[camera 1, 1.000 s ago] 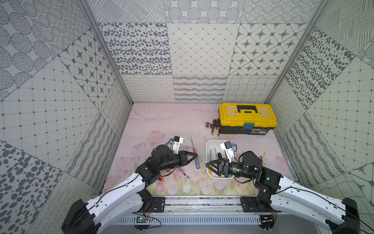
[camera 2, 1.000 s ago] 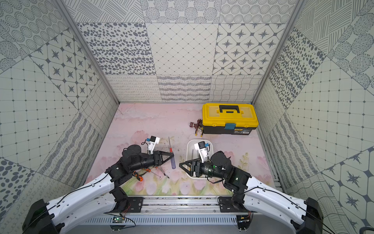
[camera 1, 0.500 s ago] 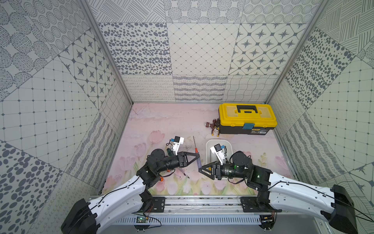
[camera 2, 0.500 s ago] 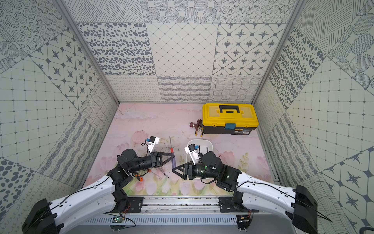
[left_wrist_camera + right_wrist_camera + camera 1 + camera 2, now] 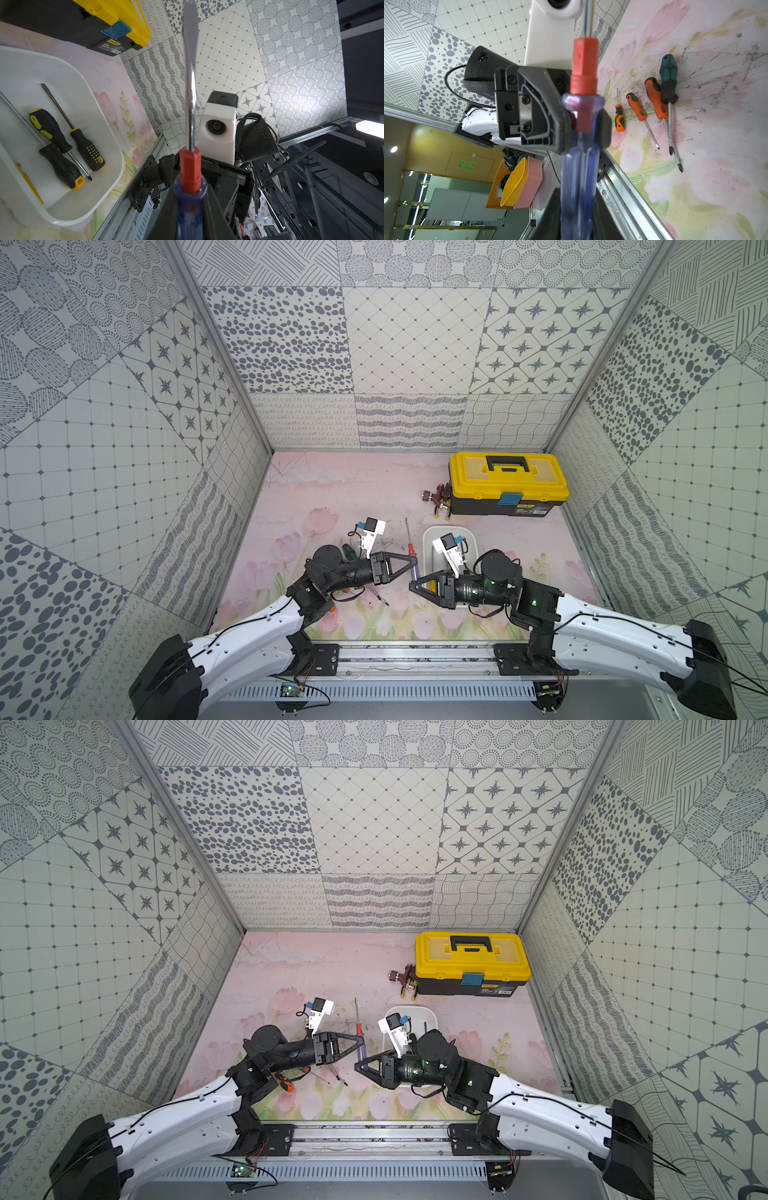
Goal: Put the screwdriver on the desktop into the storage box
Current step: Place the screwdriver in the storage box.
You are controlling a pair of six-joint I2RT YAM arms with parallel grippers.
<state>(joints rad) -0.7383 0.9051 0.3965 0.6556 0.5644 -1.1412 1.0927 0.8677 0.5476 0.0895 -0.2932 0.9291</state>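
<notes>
A screwdriver (image 5: 415, 571) with a clear blue handle, red collar and steel shaft hangs above the desktop (image 5: 353, 497), left of the storage box (image 5: 427, 545). My left gripper (image 5: 414, 561) is shut on the handle just below the collar (image 5: 584, 68). My right gripper (image 5: 411, 584) faces it, shut on the handle's lower end (image 5: 578, 199). In the left wrist view the handle (image 5: 190, 193) fills the gap between my fingers. The white storage box (image 5: 116, 145) holds three black-and-yellow screwdrivers (image 5: 49, 128). My right wrist covers part of it in both top views.
Several orange-handled screwdrivers (image 5: 654, 97) and a green-and-black one (image 5: 668, 76) lie on the desktop under my left arm. A yellow-lidded black toolbox (image 5: 507, 483) stands at the back right with a small brown tool (image 5: 436, 499) beside it. A metal rail (image 5: 415, 655) runs along the front edge.
My right gripper moved left to the screwdriver held by the left gripper, and its open jaws closed on the handle's lower end. The left gripper kept its hold.
</notes>
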